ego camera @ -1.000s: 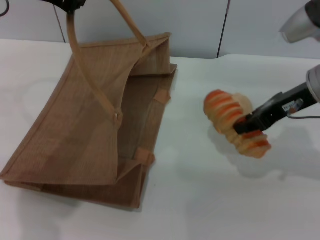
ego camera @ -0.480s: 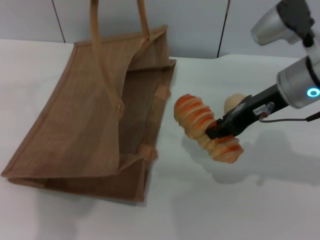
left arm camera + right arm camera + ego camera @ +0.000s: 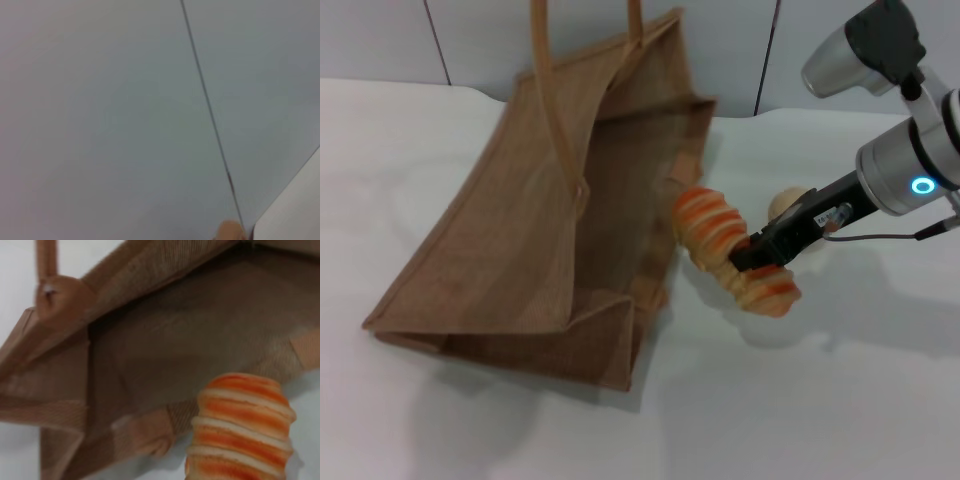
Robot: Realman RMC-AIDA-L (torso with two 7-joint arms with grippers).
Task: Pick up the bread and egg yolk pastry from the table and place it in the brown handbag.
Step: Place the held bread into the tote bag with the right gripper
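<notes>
The striped bread point(image 3: 720, 235) is held above the table by my right gripper point(image 3: 765, 252), which is shut across its middle. One end of the bread is at the open mouth of the brown handbag point(image 3: 540, 230). The bag is tilted up, and its handles point(image 3: 552, 90) run up out of the top of the head view. The pale egg yolk pastry point(image 3: 788, 203) sits on the table just behind the right gripper. The right wrist view shows the bread point(image 3: 242, 425) in front of the bag's inside point(image 3: 190, 340). My left gripper is out of view.
The white table point(image 3: 800, 400) stretches to the front and right of the bag. A grey panelled wall point(image 3: 740, 50) stands behind it. The left wrist view shows only the wall point(image 3: 125, 125), a corner of the table and a small tan bit at its edge.
My right gripper has carried the bread left to the bag's mouth, off the pastry. The bag has been pulled up by its handles, tilting more upright and shifting right.
</notes>
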